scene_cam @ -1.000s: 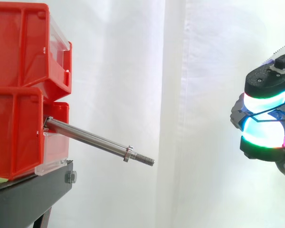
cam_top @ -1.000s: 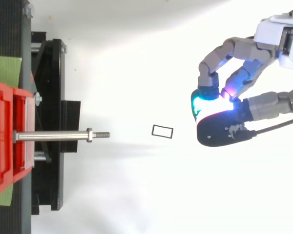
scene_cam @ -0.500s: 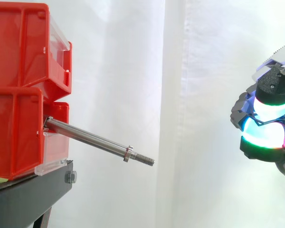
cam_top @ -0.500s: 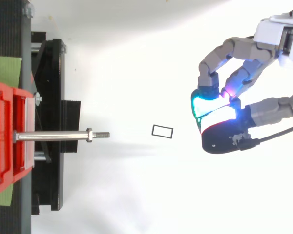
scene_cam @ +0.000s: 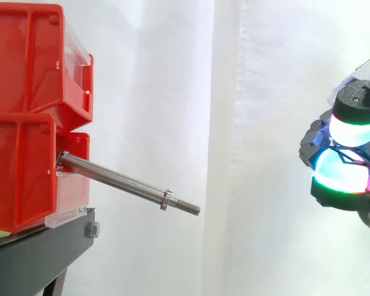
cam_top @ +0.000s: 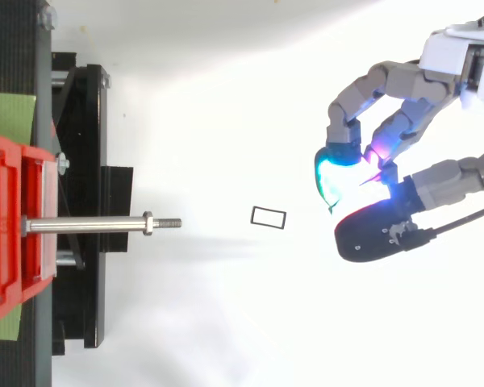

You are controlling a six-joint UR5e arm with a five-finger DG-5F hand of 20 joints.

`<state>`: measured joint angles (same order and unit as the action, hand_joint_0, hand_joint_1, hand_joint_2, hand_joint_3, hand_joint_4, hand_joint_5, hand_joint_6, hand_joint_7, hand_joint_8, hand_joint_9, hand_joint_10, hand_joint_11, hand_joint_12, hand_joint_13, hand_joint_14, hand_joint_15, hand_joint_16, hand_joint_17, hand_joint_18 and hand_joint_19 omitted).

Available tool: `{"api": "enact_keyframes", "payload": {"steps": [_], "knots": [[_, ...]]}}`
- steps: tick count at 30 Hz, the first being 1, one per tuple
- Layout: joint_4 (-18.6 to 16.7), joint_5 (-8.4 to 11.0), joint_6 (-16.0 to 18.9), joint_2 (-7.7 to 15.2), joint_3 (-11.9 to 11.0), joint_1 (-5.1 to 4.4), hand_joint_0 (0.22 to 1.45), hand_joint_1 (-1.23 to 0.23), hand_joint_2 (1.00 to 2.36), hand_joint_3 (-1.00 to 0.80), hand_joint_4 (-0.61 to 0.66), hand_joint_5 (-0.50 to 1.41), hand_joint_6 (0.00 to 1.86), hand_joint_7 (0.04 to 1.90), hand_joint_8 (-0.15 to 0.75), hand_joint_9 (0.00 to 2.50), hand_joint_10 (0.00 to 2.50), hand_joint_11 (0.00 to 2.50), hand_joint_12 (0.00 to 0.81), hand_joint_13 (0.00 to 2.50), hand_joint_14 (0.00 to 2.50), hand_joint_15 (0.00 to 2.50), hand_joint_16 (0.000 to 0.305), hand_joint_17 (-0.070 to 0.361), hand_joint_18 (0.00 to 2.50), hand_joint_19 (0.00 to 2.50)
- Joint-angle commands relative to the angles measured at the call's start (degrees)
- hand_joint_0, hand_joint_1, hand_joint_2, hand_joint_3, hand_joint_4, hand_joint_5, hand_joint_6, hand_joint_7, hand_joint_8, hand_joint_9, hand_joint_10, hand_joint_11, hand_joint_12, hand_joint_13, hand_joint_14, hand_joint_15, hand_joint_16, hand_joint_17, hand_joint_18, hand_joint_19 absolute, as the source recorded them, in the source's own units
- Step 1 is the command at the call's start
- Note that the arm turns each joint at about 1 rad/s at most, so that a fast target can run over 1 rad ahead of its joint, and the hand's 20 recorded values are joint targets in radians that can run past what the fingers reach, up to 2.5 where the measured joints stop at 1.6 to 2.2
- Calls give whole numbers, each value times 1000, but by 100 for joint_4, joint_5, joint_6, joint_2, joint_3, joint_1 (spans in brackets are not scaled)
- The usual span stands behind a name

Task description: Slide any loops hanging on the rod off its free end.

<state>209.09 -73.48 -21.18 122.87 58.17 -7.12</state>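
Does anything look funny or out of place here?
One thing: a small dark rectangle outline lies on the white ground between the rod and the hand. I cannot tell what it is. The rod slopes down from the red bin, and nothing hangs on it.

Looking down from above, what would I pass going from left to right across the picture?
Red bin → rod sticking out of it → small black rectangle → hand.
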Motion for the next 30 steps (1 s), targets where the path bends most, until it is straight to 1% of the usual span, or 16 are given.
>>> {"api": "enact_keyframes", "payload": {"steps": [1, 3, 4, 6, 9, 13, 15, 17, 19, 21, 22, 24, 25, 27, 30], "knots": [[0, 0, 0, 0, -7, 0, 590, -610, 1009, -411, 86, -130, 916, 903, 272, 1029, 27, 864, 349, 830, 21, 532, 46, 103, 775, 515], [0, 0, 0, 0, 2, -9, 587, -610, 1010, -388, 89, -130, 915, 916, 282, 1026, 25, 854, 352, 830, 20, 538, 46, 105, 775, 515], [0, 0, 0, 0, 2, 0, 588, -586, 1010, -375, 87, -130, 915, 919, 288, 1029, 28, 862, 357, 828, 21, 540, 47, 106, 766, 524], [0, 0, 0, 0, -7, 0, 585, -567, 1011, -356, 88, -129, 912, 930, 281, 1027, 28, 855, 358, 824, 21, 545, 48, 107, 763, 536], [0, 0, 0, 0, 2, 0, 578, -566, 1015, -286, 77, -127, 911, 928, 288, 1024, 28, 852, 363, 823, 23, 542, 48, 108, 760, 534], [0, 0, 0, 0, -7, 0, 576, -646, 1016, -133, 84, -121, 910, 947, 320, 1045, 25, 843, 392, 855, 19, 519, 55, 123, 823, 496], [0, 0, 0, 0, -7, 0, 584, -709, 1013, -69, 84, -126, 926, 903, 327, 1045, 24, 851, 406, 867, 19, 510, 57, 129, 849, 482], [0, 0, 0, 0, 2, -9, 597, -744, 1014, -53, 30, -130, 932, 910, 322, 1037, 25, 863, 400, 863, 18, 521, 56, 127, 852, 467], [9, 0, 0, 0, 2, 0, 604, -756, 1016, -67, 22, -134, 937, 899, 310, 1021, 25, 862, 391, 859, 18, 518, 54, 122, 846, 482], [9, 0, 0, 0, 2, 0, 622, -764, 1016, -145, 31, -138, 939, 906, 295, 1016, 27, 866, 371, 844, 19, 531, 51, 115, 822, 497], [9, 0, 0, 0, 2, 0, 615, -751, 1018, -186, 37, -141, 937, 920, 275, 1014, 27, 875, 349, 827, 22, 542, 47, 106, 786, 523], [9, 0, 0, 0, 2, 0, 605, -716, 1017, -258, 54, -137, 934, 921, 266, 1030, 28, 874, 347, 832, 20, 532, 47, 105, 787, 532], [9, 0, 0, 0, 2, 0, 597, -667, 1012, -351, 58, -123, 922, 968, 260, 1056, 28, 870, 350, 844, 20, 540, 47, 105, 791, 531], [9, 0, 0, 0, 2, 0, 589, -609, 1010, -374, 48, -115, 919, 972, 258, 1081, 28, 860, 348, 845, 21, 536, 47, 105, 793, 541], [9, 0, 0, 0, 2, 0, 585, -591, 1013, -348, 31, -107, 915, 990, 256, 1098, 28, 863, 346, 850, 21, 539, 46, 105, 795, 546]]}}
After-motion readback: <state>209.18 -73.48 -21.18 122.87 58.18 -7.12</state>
